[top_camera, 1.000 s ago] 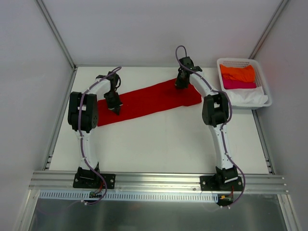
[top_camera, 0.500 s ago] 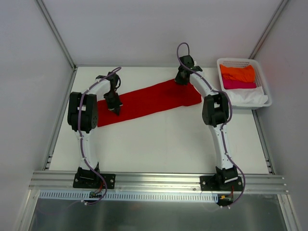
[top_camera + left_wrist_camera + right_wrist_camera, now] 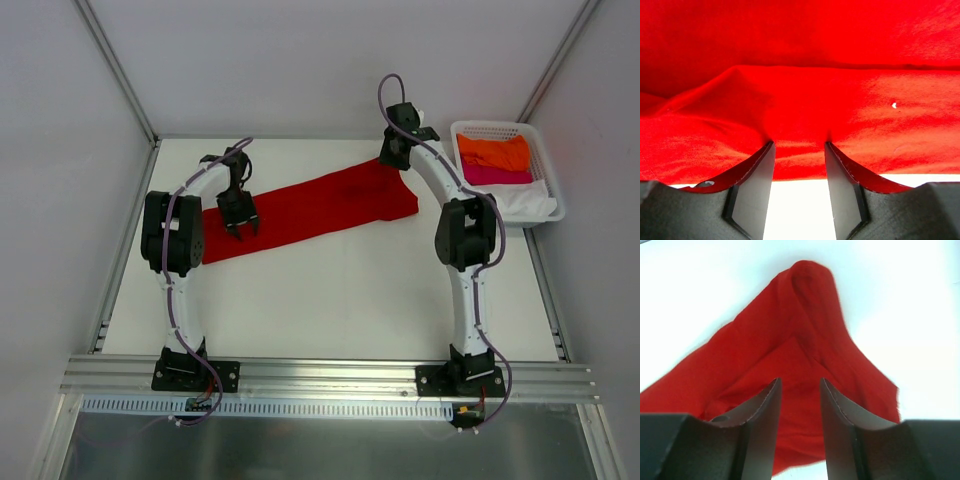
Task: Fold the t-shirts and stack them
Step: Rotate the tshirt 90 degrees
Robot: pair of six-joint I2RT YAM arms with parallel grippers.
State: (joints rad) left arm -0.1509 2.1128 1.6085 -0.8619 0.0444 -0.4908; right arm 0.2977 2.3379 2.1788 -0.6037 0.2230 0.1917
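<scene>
The deep red t-shirt (image 3: 320, 205) lies as a long folded strip slanting across the table, low at the left and higher at the right. My left gripper (image 3: 240, 227) is open and hovers over its left part. In the left wrist view the red cloth (image 3: 800, 75) fills the frame past the open gripper (image 3: 799, 146). My right gripper (image 3: 391, 160) is open at the strip's far right corner. In the right wrist view the cloth (image 3: 795, 330) peaks ahead of the open gripper (image 3: 800, 383). Orange (image 3: 492, 152), magenta pink (image 3: 495, 175) and white (image 3: 515, 202) shirts lie in the basket.
The white lattice basket (image 3: 549, 172) stands at the table's back right corner, close to the right arm's elbow. White walls enclose the table on three sides. A metal rail runs along the near edge by the arm bases.
My left gripper has opened over the shirt's left part. My right gripper has drawn back and to the right, off the shirt's far edge.
</scene>
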